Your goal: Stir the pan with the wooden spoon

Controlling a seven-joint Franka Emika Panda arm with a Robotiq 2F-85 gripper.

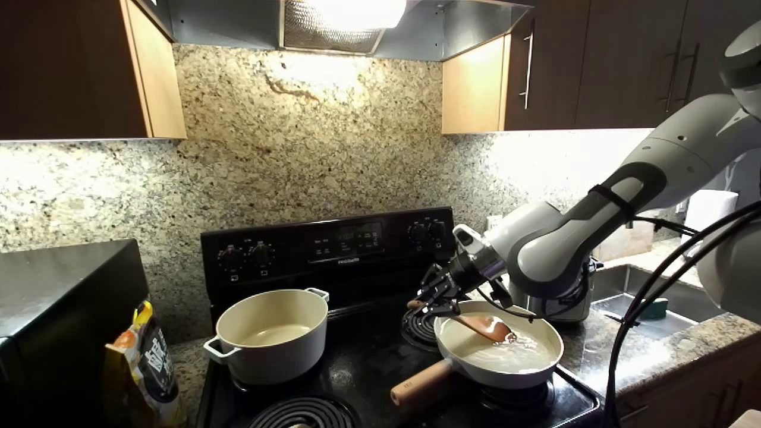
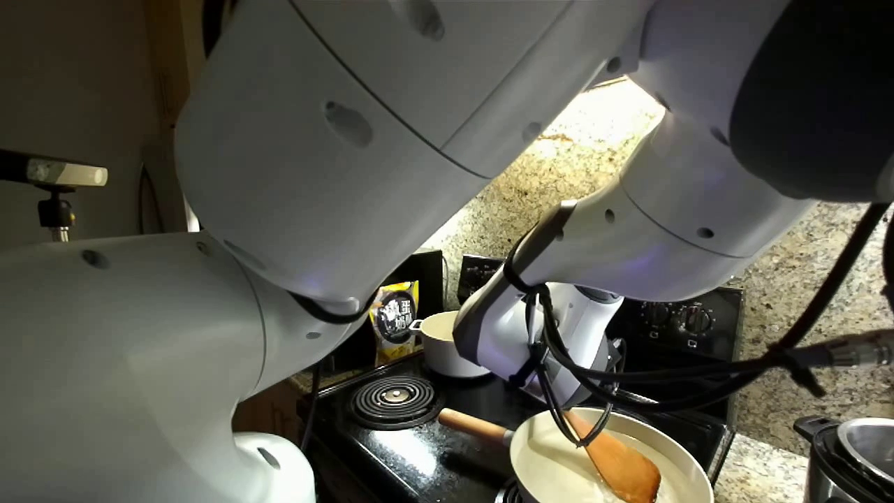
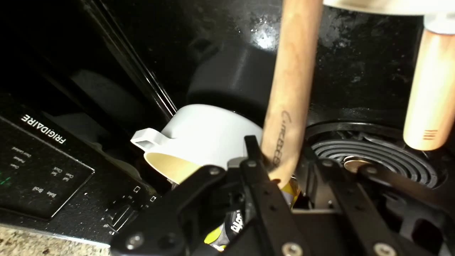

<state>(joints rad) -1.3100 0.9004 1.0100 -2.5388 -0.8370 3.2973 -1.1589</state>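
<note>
Pale links of the Franka Panda arm [image 2: 363, 154] loom nearest, filling much of an exterior view. At the arm's end the Robotiq gripper [image 3: 280, 153] has its fingers clamped on the wooden spoon [image 1: 484, 327], one on either side of the shaft in the wrist view.

Facing the range's control panel, the spoon slants down to the near right, its head inside the frying pan [image 1: 500, 380] and its tip in shiny liquid [image 1: 538, 356]. That pan sits over the near right burner of the black Frigidaire range [image 1: 362, 368], its thick pale-wood handle [image 1: 422, 381] pointing to the near left. Far left on the range, well apart from the pan, stands a cream two-handled pot [image 1: 291, 356]. Near left is a coil burner [image 2: 396, 404].

Just left of the range, a yellow-and-black packet [image 1: 156, 368] stands upright. On the granite counter to the right, partly behind the arm, is a steel pot [image 1: 562, 310], with a sink [image 1: 678, 291] farther right.
</note>
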